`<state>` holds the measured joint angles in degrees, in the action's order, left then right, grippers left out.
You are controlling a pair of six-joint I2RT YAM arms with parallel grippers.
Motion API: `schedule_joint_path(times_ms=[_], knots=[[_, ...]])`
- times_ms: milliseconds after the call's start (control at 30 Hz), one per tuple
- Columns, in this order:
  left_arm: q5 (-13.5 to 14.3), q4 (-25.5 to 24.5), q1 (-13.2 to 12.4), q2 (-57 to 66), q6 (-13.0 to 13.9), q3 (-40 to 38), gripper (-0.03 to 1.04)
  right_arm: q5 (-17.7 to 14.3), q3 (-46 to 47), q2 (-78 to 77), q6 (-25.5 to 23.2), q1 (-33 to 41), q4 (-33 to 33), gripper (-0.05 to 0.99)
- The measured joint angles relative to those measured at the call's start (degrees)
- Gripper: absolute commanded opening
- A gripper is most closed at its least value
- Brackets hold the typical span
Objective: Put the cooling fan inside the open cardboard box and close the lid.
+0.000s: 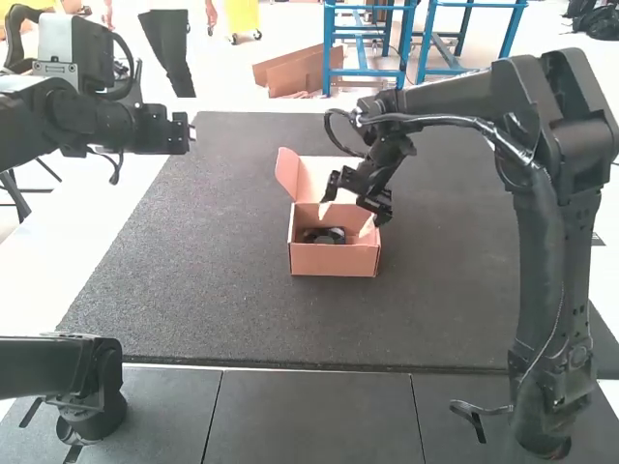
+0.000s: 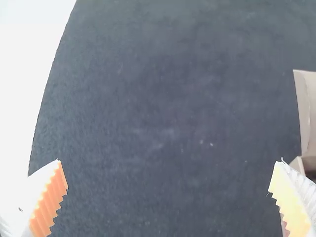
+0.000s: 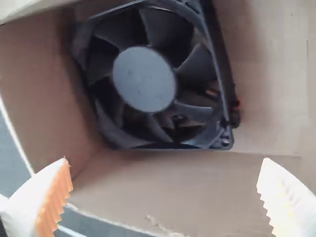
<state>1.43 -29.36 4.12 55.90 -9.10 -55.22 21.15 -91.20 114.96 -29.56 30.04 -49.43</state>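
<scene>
Cooling fan (image 3: pixel 153 79) is down inside the cardboard box (image 1: pixel 334 259), lying flat on its floor, blades facing up. The right gripper (image 1: pixel 356 205) hangs just above the opening, fingers spread wide and gripping nothing. The lid (image 1: pixel 290 174) stands upright. The left gripper (image 2: pixel 168 168), equally wide, hovers over the dark mat (image 1: pixel 193 271), well apart from the box.

no text, label, number or sign can be read, neither on the cardboard box (image 1: pixel 334 259) nor on the hub of the cooling fan (image 3: pixel 144 79) lying inside it.
</scene>
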Motion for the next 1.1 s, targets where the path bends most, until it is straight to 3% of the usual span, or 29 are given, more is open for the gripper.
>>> schedule_joint_path(times_ms=[167,300,500,667,933,1100], knots=[[0.0,1.3,0.0,-0.1,0.0,0.0,0.97,3.0,-6.3,-0.7,3.4,-0.2,-1.1,0.91],[0.0,2.7,0.0,-0.1,0.0,1.0,0.97,2.8,-7.9,-5.2,10.1,-1.4,-0.5,0.91],[0.0,4.0,0.0,1.8,0.0,2.3,0.97,-3.0,-6.5,-13.6,19.9,-4.5,3.1,0.9],[0.0,7.0,0.0,5.0,0.0,2.4,0.97,-8.0,3.2,-21.5,24.3,-7.5,11.7,0.9],[0.1,12.2,0.0,11.2,0.0,2.4,0.97,-12.2,24.0,-33.6,24.8,-8.4,29.6,0.9],[0.3,15.3,0.0,14.8,0.3,2.4,0.97,-12.9,29.1,-35.8,23.1,-8.4,33.2,0.91]])
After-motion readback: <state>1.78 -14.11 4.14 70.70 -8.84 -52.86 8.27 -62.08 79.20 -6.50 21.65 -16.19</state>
